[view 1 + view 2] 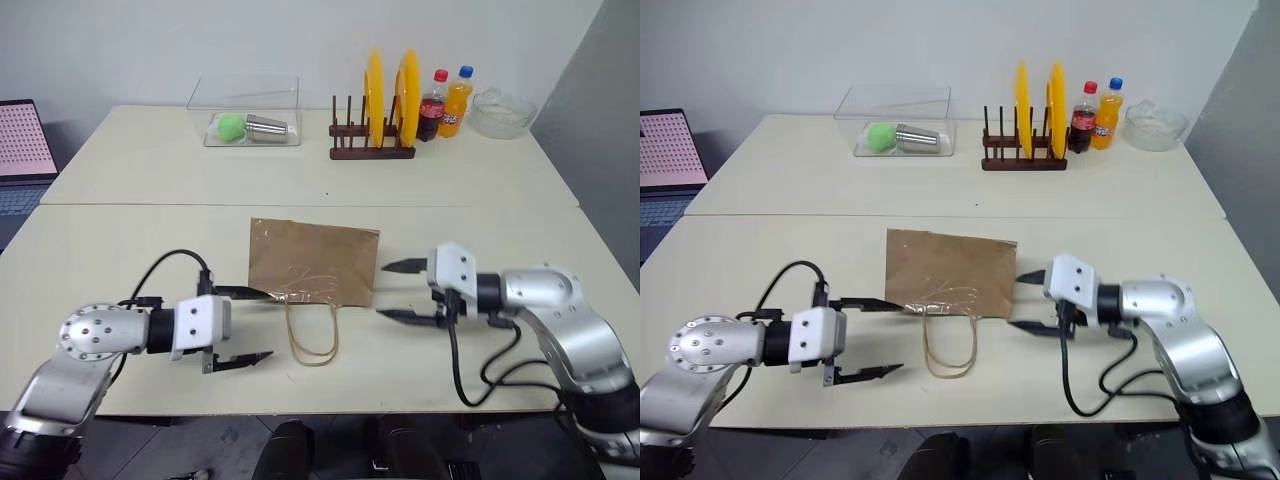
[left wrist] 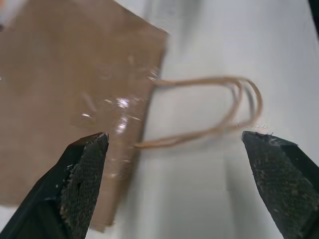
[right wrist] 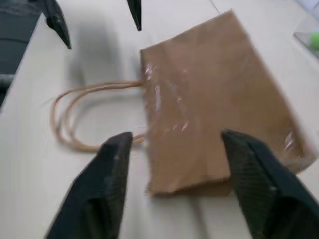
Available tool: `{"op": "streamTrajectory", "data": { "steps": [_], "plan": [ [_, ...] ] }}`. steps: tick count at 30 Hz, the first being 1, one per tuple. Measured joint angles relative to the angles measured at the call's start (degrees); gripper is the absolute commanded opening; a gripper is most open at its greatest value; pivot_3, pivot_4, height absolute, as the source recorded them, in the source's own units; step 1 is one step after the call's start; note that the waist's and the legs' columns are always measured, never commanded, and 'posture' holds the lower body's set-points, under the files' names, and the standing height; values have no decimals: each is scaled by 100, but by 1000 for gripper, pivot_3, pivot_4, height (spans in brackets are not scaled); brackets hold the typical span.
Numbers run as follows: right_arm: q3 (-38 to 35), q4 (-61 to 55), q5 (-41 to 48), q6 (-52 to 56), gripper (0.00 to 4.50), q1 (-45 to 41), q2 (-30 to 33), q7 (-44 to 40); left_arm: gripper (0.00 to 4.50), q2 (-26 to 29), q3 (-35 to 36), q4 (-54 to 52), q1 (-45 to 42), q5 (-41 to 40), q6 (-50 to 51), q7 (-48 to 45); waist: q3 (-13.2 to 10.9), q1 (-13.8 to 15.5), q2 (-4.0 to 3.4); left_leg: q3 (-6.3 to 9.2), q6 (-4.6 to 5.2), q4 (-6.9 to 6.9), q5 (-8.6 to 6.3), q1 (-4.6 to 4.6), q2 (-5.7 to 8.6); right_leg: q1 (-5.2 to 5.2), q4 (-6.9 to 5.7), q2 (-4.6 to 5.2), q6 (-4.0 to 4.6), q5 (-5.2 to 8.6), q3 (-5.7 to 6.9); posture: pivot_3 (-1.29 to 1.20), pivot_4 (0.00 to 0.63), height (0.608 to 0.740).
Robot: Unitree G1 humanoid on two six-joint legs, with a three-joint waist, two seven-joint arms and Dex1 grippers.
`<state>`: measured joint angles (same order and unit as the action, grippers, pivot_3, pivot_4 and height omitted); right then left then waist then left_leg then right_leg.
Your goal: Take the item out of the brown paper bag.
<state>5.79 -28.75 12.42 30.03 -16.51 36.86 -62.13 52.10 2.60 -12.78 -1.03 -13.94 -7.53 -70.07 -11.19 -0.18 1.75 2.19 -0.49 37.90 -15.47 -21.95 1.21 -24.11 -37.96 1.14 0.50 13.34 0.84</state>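
Brown paper bag flat on worktop, handles toward near edge. Left pincer agape beside handles, right pincer agape beside bag's right edge, both empty. Plate rack, bottles, clear box well behind.

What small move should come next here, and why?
Probably ease the left gripper in to pinch the bag's mouth edge by the handles. The bag lies flat on the table, handles toward the robot, and both grippers stand open on either side of it, the right gripper at its other corner, neither gripping anything.
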Motion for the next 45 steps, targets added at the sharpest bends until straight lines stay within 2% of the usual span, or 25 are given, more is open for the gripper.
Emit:
{"op": "streamTrajectory", "data": {
  "steps": [3,5,16,19,30,31,32,36,42,45],
  "plan": [
    [9,-645,21,300,3819,850,368,156,4500,-59,-425,436,-209,268,-781,-314,1,24,0,1,1,1,0,-1,0,3,2,0,-13,7,3,0,150,740],
    [13,-875,34,463,3819,1121,423,324,4500,-148,-705,698,-340,418,-1171,-417,1,17,0,-5,1,5,0,0,0,3,1,1,-16,6,0,0,150,740],
    [-18,-1631,391,1209,3819,1406,362,1255,4500,-1137,-1591,1966,-1389,1031,-2454,-214,6,21,7,-1,2,8,0,0,2,8,2,-2,-24,2,2,0,150,740],
    [-18,-1632,464,1250,3844,1420,425,1363,3933,-1205,-1685,2035,-1454,1047,-2548,-177,5,16,6,-1,2,8,0,1,2,8,0,-3,-24,2,2,0,150,740],
    [-19,-1631,555,1140,3844,1537,535,1504,409,-1237,-1810,1947,-1453,841,-2275,-204,6,12,7,1,2,9,0,1,2,8,0,-4,-25,2,4,0,150,740],
    [-16,-1629,563,1103,3844,1538,540,1509,75,-1237,-1811,1897,-1454,803,-2174,-207,6,12,7,1,2,9,0,1,2,8,0,-5,-25,2,4,0,150,740],
    [-12,-1629,566,1062,3844,1538,542,1510,29,-1237,-1810,1855,-1463,744,-2043,-204,5,12,7,1,2,9,0,1,2,8,0,-5,-25,2,4,0,150,740],
    [16,-1610,522,915,3844,1540,644,1487,29,-1240,-1800,1435,-1518,349,-1085,-174,5,8,7,3,2,10,0,0,2,9,1,-6,-26,2,4,0,150,740],
    [278,-1595,458,644,3844,1279,696,1427,29,-1185,-1556,446,-2160,-922,1657,-21,5,-6,8,6,2,12,0,0,1,10,0,-11,-27,3,5,0,150,740],
    [355,-1592,462,610,3844,1185,724,1358,29,-980,-1431,234,-2230,-1304,2412,-122,5,-29,8,6,1,9,1,2,1,9,-1,-13,-28,4,2,0,150,740]
  ]
}}
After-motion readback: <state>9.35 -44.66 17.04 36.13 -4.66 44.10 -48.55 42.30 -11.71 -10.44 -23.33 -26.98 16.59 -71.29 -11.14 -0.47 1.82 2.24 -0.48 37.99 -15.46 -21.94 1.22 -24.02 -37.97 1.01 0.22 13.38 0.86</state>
